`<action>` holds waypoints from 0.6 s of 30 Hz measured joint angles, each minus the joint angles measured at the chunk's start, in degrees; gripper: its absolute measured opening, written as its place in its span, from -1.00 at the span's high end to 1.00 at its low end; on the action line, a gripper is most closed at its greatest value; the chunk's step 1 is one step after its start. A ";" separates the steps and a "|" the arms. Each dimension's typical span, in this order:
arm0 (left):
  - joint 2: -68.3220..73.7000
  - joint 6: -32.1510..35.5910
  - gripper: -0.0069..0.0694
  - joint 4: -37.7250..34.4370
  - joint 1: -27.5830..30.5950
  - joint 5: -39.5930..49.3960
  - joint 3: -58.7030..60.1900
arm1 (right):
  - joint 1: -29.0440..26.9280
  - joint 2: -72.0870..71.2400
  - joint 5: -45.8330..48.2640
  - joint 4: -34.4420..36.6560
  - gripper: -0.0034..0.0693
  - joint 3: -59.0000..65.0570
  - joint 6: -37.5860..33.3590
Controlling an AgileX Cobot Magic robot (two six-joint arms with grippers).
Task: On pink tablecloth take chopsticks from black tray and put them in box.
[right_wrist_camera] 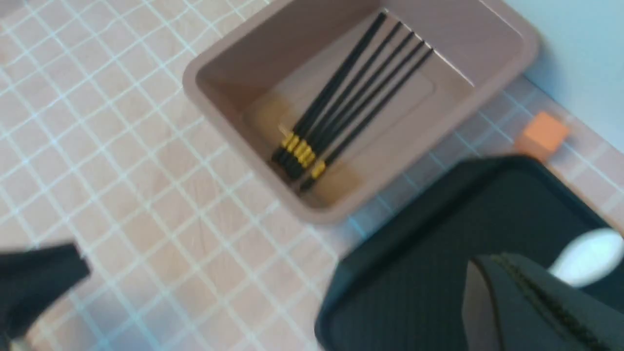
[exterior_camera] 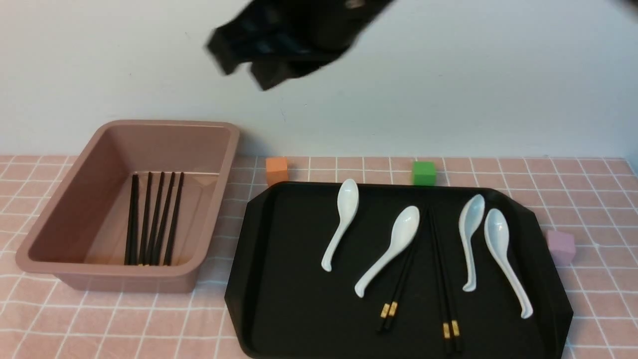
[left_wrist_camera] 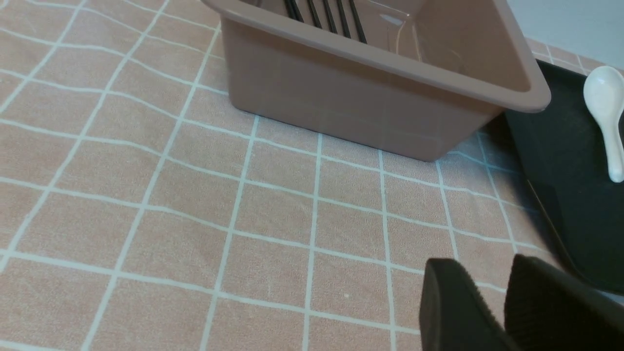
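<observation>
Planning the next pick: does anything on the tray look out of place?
One white spoon lies against, maybe over, the left chopstick pair on the black tray, crowding that pick. Nothing looks spilled or damaged.

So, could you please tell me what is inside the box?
Several black chopsticks lie side by side on the box floor, nothing else visible. From the front, its near wall hides their gold-banded ends.
</observation>
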 joint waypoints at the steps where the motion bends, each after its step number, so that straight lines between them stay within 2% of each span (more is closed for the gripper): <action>1: 0.00 0.00 0.31 0.00 0.00 0.00 0.00 | 0.00 -3.19 0.07 -0.44 0.94 3.67 0.00; 6: 0.00 0.00 0.30 0.00 0.00 0.00 0.00 | 0.00 -17.33 0.47 -1.87 0.94 20.51 0.00; 10: 0.00 0.00 0.29 0.00 0.00 0.00 0.00 | 0.00 -23.41 0.52 -2.01 0.94 28.20 0.00; 18: 0.00 0.00 0.27 0.00 0.00 0.00 0.00 | 0.00 -28.69 0.52 -1.09 0.93 31.56 -0.12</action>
